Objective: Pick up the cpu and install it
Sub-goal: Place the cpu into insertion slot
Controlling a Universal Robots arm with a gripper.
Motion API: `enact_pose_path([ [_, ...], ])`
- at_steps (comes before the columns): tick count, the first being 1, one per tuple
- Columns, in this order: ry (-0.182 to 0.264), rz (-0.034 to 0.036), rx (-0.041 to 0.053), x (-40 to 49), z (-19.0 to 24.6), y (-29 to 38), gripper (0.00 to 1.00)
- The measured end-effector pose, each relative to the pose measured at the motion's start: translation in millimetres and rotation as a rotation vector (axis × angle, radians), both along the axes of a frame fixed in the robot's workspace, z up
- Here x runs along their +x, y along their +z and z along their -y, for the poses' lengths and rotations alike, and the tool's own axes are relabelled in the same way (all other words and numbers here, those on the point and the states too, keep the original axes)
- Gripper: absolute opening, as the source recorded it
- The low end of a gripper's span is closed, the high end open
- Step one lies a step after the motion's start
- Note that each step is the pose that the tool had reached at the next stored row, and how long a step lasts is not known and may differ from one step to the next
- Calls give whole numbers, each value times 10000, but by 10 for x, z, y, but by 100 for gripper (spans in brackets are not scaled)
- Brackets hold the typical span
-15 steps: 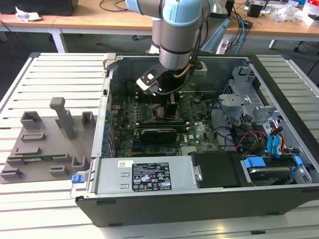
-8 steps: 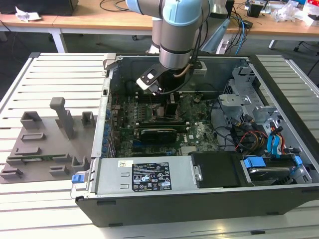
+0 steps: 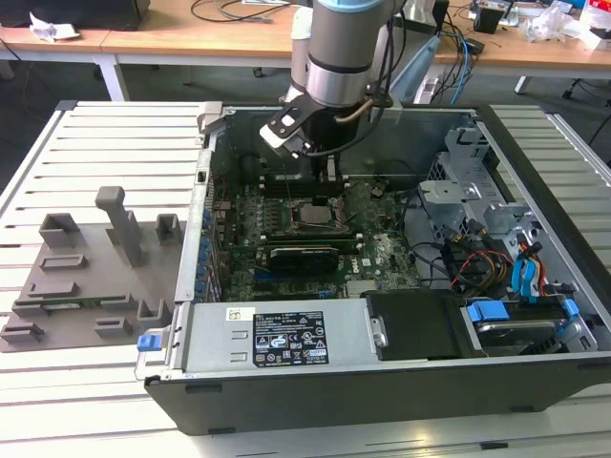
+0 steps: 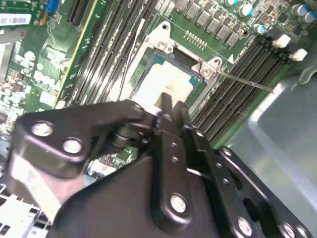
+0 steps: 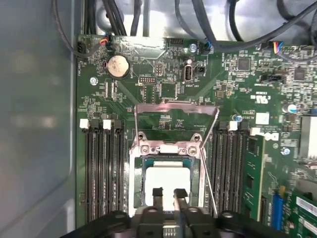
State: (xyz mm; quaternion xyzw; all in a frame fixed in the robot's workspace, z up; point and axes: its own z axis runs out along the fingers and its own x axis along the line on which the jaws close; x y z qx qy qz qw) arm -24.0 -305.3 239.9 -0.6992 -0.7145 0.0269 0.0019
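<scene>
First wrist view, gripper (image 5: 168, 194): it hung right over the socket. Its 2 fingertips (image 5: 157, 192) stood a little apart, released, with nothing between them.
Second wrist view, gripper (image 4: 172, 108): the black linkage lay nearest the camera, and the tips pointed at the chip just beyond.
Cpu (image 5: 166, 177): the pale silvery square lay flat inside the socket, directly under the fingertips. It showed in the second wrist view too (image 4: 166, 82), and in the exterior view as a small light square mid-board (image 3: 312, 212).
Socket (image 5: 171, 148): a metal frame with screws at its corners surrounded the cpu.
Load plate (image 5: 176, 105): it was swung open and lay back on the board beyond the socket, not over the chip.
Lever (image 5: 210, 173): a thin rod ran along 1 side of the socket.
Memory slots (image 5: 104, 168): 2 banks of long black slots flanked the socket.
Coin battery (image 5: 118, 66): it sat farther out on the green motherboard (image 5: 237, 89), near black cables (image 5: 119, 15).
Arm (image 3: 344, 57): in the exterior view it reached down into the open computer case (image 3: 382, 391).
Grey tray (image 3: 86, 277): it lay on the slatted table (image 3: 95, 134) at the exterior view's left, just beside the case, with upright holders on it.
Desks (image 3: 191, 38): wooden tops stood behind, farthest away.
</scene>
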Motion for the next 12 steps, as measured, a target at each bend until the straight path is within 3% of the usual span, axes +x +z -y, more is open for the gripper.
enact_pose_path([
  [2,0,1,2,0,0,94,11],
  [5,1,0,0,0,0,168,11],
  [12,1,0,1,0,0,260,11],
])
